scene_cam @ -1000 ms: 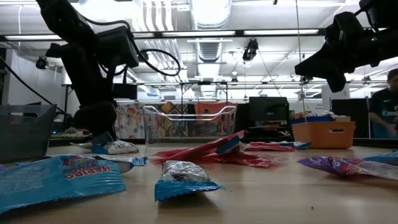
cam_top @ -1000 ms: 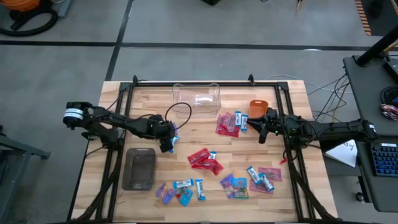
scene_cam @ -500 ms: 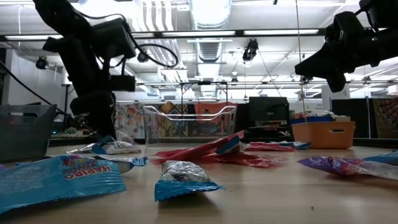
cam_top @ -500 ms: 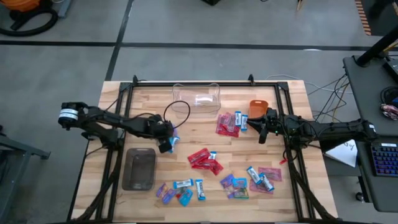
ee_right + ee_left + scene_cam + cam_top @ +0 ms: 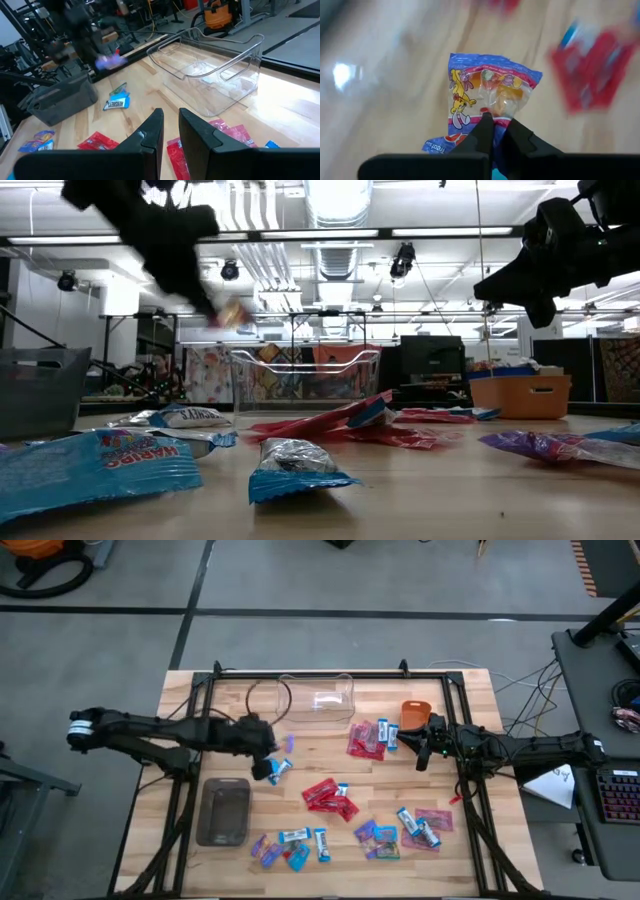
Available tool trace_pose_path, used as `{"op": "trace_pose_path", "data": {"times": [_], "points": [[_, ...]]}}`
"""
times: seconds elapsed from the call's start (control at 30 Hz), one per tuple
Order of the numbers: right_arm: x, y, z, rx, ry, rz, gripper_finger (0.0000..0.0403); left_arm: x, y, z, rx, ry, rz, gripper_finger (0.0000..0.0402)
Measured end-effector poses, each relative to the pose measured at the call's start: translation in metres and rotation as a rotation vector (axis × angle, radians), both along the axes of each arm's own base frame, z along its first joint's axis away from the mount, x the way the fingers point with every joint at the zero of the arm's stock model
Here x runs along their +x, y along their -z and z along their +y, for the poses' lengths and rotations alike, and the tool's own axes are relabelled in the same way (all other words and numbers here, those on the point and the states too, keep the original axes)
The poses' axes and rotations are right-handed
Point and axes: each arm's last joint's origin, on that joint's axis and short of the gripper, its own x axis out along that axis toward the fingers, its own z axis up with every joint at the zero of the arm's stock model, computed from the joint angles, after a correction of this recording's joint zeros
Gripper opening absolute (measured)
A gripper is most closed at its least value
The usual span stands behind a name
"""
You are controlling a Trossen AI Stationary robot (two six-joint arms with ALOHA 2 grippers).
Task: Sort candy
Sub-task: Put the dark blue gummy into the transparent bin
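Above the table (image 5: 470, 690), blurred left claw (image 5: 496, 125) pinches candy (image 5: 487, 95).

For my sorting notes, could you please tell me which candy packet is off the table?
The purple packet with the yellow cartoon rabbit, pinched in the left claw and lifted. All the other candy lies on the table.

The wooden surface (image 5: 470, 710) fills the middle of the high view, framed by black rails. At its upper middle stands a clear box (image 5: 316, 697), with an orange bowl (image 5: 415, 712) to its right. A grey bin (image 5: 224, 810) sits at the lower left. Candy (image 5: 331, 796) lies in loose groups: red packets at the centre, more red and blue ones (image 5: 370, 737) just left of the bowl, a mixed bunch (image 5: 408, 828) at lower right, another (image 5: 290, 845) along the bottom edge beside the bin, and a small, mostly blue group (image 5: 280, 769) above and right of the bin.
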Motion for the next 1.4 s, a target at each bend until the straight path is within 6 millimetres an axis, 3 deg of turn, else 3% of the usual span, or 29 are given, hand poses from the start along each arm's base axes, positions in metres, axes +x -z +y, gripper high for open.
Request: {"op": "trace_pose_path", "data": {"times": [0.13, 0.27, 0.5, 0.67, 0.83, 1.07, 1.2, 1.4], "points": [[0.000, 0.000, 0.000, 0.000, 0.001, -0.003, 0.0052, 0.019, -0.035, 0.010, 0.188, 0.032, -0.172, 0.0001], [0.000, 0.000, 0.000, 0.000, 0.001, -0.003, 0.0052, 0.047, -0.045, 0.037, 0.316, 0.030, -0.139, 0.0000], [0.000, 0.000, 0.000, -0.001, 0.002, -0.003, 0.0052, 0.085, -0.021, 0.107, 0.283, -0.099, 0.173, 0.0000], [-0.001, 0.003, 0.000, -0.018, 0.001, 0.033, 0.0052, 0.102, 0.009, 0.138, 0.228, -0.116, 0.330, 0.0000], [-0.005, 0.011, -0.002, -0.086, 0.057, 0.149, 0.0052, 0.111, 0.021, 0.143, 0.132, -0.132, 0.441, 0.0000], [-0.005, 0.008, -0.004, -0.032, 0.136, 0.096, 0.0052, 0.123, 0.004, 0.149, 0.115, -0.215, 0.320, 0.0000], [-0.006, 0.011, -0.004, -0.046, 0.130, 0.131, 0.0052, 0.126, -0.004, 0.151, 0.151, -0.185, 0.300, 0.0000], [-0.009, 0.019, -0.003, 0.051, 0.136, 0.191, 0.0052, 0.120, 0.002, 0.148, 0.212, -0.051, 0.415, 0.0000]]}}
